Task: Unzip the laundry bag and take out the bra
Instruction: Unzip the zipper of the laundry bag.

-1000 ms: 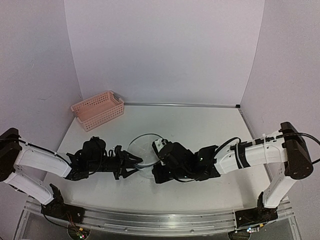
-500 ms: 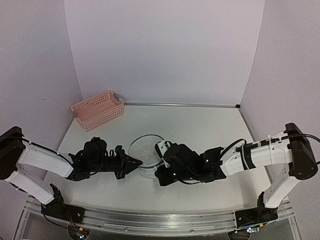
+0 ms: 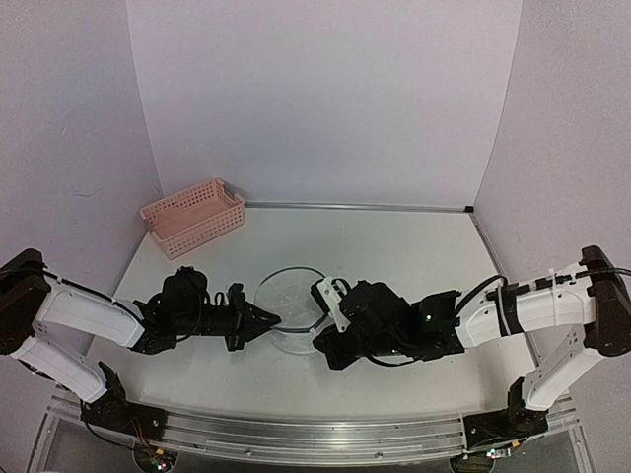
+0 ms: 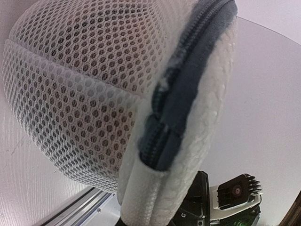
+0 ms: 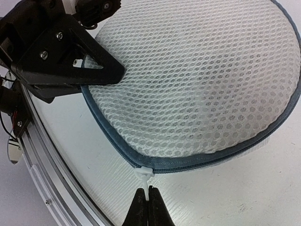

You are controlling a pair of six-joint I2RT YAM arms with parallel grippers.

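The laundry bag (image 3: 290, 296), a white mesh drum with a dark grey zip rim (image 5: 188, 164), lies on the table between the two arms. My left gripper (image 3: 270, 317) is shut on the bag's left edge. In the left wrist view the padded rim (image 4: 188, 141) runs down between the jaws and hides them. My right gripper (image 5: 148, 201) is shut on the white zip pull (image 5: 144, 173) at the bag's near rim; in the top view the right gripper (image 3: 318, 342) is low at the bag's near right side. The bra is hidden; the mesh does not let me make it out.
A pink plastic lattice basket (image 3: 193, 217) stands at the back left near the wall. The metal rail (image 3: 296, 434) with both arm bases runs along the near edge. White walls close in the table on three sides.
The left jaws, open a second ago, have shut on the bag's edge. The right arm has drawn back to the right, with the zip pull still in its jaws.
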